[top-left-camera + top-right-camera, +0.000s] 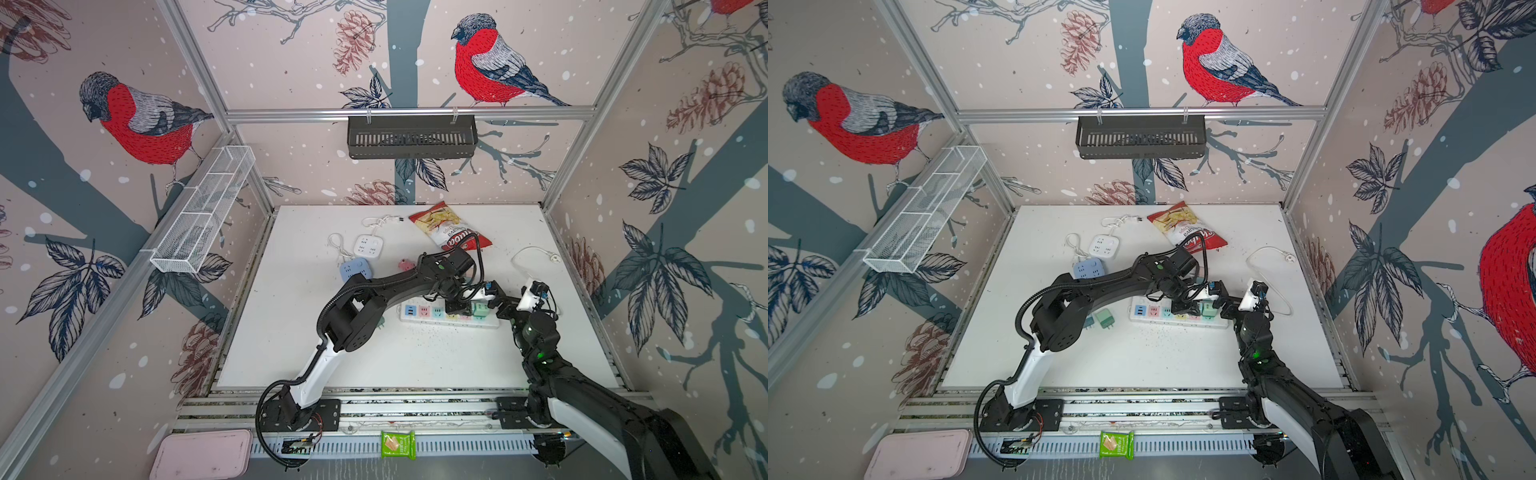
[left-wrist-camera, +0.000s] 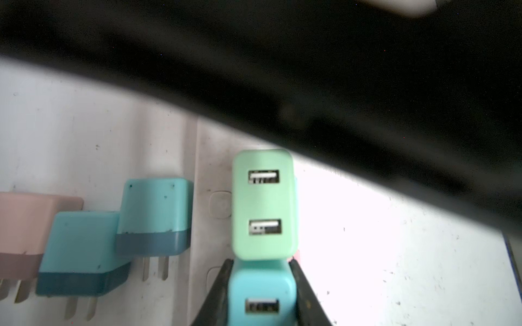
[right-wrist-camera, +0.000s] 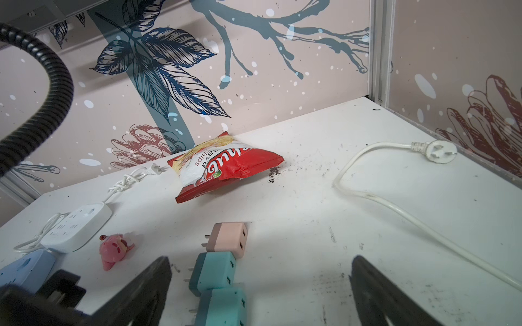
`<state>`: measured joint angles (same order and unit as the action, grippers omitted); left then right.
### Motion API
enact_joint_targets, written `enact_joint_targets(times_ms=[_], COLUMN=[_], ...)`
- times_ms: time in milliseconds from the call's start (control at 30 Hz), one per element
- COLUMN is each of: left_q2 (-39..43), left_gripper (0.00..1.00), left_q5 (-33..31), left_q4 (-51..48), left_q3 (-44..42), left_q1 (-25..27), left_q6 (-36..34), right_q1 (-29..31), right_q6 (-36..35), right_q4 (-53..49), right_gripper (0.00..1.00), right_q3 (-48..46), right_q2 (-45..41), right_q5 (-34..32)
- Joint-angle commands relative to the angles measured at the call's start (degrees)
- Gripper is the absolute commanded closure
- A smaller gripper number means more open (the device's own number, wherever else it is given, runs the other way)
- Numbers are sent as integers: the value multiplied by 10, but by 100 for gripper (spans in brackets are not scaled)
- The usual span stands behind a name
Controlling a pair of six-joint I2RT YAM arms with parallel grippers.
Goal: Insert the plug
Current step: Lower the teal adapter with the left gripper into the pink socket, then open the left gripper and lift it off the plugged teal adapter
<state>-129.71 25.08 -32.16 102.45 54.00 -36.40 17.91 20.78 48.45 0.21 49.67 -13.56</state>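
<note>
Left half of the table: a spare green charger (image 1: 1104,318) lies loose, not in play. The power strip (image 1: 419,312) sits right of centre, about midway between the front and back edges. The left gripper (image 2: 261,271) reaches across over it, jaws clamped on the teal plug (image 2: 262,290), which is upright over the strip's right-hand sockets. The prongs are hidden under the body, so I can't tell if they're in the slots. The green plug (image 2: 264,203) stands on the strip, looks seated, and touches the teal one. The right gripper (image 3: 261,264) hovers just off the strip's right end, jaws wide open and empty. A white cord (image 1: 536,253) loops toward the right edge.

Risks:
- The teal body butts the green neighbour, so the prongs may land off the slots and jam or bend on a push.
- Nothing pins the strip, so a skewed push likely slides or tips it.
- It's a narrow pinch on smooth sides, so the plug may twist in the jaws.
</note>
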Motion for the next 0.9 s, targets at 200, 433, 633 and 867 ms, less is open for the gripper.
enact_joint_targets(times_ms=[200,433,633,867], left_q2=[-2,34,77,169], left_gripper=[78,5,2,2], left_q5=[-35,-28,-21,-41], left_q4=[-76,-29,10,110], left_q3=[-17,-57,-85,-150], left_q1=[4,4,4,2], left_q6=[-19,-10,-8,35], right_q1=[2,3,3,2], right_q6=[-1,-1,-1,-1], right_q4=[52,53,52,55], right_gripper=[0,0,0,0], right_q3=[-5,-5,-5,-4], right_q2=[-4,-4,-3,0], right_q5=[37,37,37,33])
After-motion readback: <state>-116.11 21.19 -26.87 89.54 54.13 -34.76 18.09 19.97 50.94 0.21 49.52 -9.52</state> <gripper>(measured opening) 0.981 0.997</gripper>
